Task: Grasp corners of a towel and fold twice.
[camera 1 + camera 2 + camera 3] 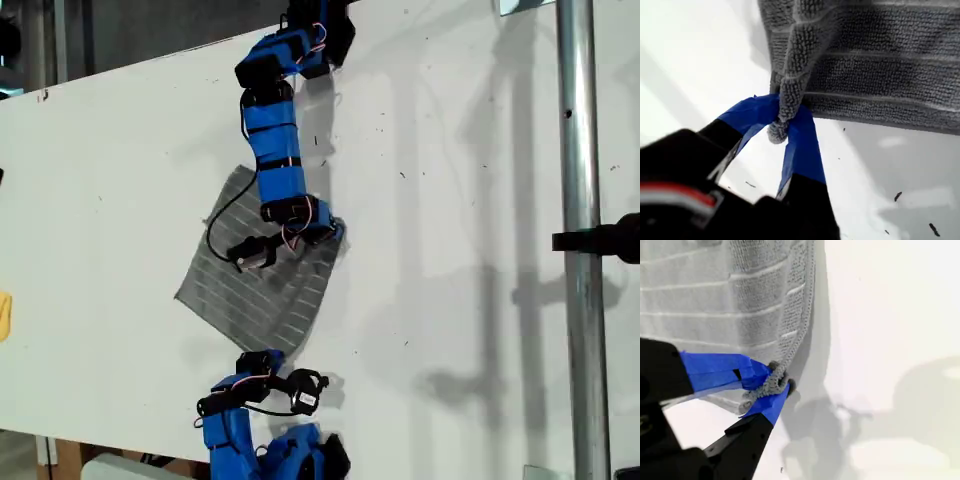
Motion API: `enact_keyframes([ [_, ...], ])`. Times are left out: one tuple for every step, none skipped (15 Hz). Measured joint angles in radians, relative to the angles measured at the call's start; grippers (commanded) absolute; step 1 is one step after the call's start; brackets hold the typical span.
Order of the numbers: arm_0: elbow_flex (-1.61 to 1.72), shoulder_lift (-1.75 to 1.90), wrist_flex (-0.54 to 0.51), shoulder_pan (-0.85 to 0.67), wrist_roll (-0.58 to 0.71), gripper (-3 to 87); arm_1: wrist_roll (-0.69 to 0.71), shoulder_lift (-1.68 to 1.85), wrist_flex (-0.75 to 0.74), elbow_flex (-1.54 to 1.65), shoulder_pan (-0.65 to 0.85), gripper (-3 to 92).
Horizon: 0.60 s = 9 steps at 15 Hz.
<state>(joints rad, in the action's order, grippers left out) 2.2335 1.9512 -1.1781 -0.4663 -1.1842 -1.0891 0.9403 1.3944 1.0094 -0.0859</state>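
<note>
Both hands are pinching towel corners on the white tabletop.

You are seeing my first hand [782,122] clamping one corner [777,131] of the towel [262,285], with the cloth rising away from its blue fingers [802,145]. My second hand [771,385] is squeezing another bunched corner [767,386], the striped towel spreading beyond it. In the exterior view the towel is lying near the tabletop's [120,180] middle, between the two arms.

A robotics lab or workshop bench: two blue printed arms [272,150] mounted on a scuffed white tabletop [120,180], beside a metal rig pole [578,200].
</note>
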Motion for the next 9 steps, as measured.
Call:
enact_keyframes([
  [-0.091,0.0,-0.069,0.071,-0.044,-2.9,0.0,0.072,0.012,0.037,-0.017,-0.3],
  [-0.189,-0.006,-0.127,0.152,-0.095,-2.9,-0.008,0.16,0.023,0.083,-0.04,-0.3],
  [-0.293,-0.02,-0.199,0.232,-0.169,-2.9,-0.008,0.233,0.026,0.092,-0.067,-0.3],
  [-0.411,-0.057,-0.276,0.308,-0.23,-2.9,-0.008,0.296,0.026,0.091,-0.095,-0.3],
  [-0.528,-0.1,-0.347,0.37,-0.268,-2.9,-0.008,0.333,0.026,0.091,-0.12,-0.3],
  [-0.601,-0.115,-0.373,0.387,-0.273,-2.9,-0.011,0.348,0.026,0.091,-0.129,-0.3],
  [-0.63,-0.117,-0.374,0.382,-0.259,-2.9,-0.02,0.367,0.025,0.104,-0.121,-0.3],
  [-0.643,-0.13,-0.374,0.356,-0.222,-2.9,-0.028,0.403,0.025,0.169,-0.1,-0.3],
  [-0.649,-0.152,-0.368,0.302,-0.173,-2.9,-0.034,0.431,0.025,0.241,-0.069,-0.3],
])
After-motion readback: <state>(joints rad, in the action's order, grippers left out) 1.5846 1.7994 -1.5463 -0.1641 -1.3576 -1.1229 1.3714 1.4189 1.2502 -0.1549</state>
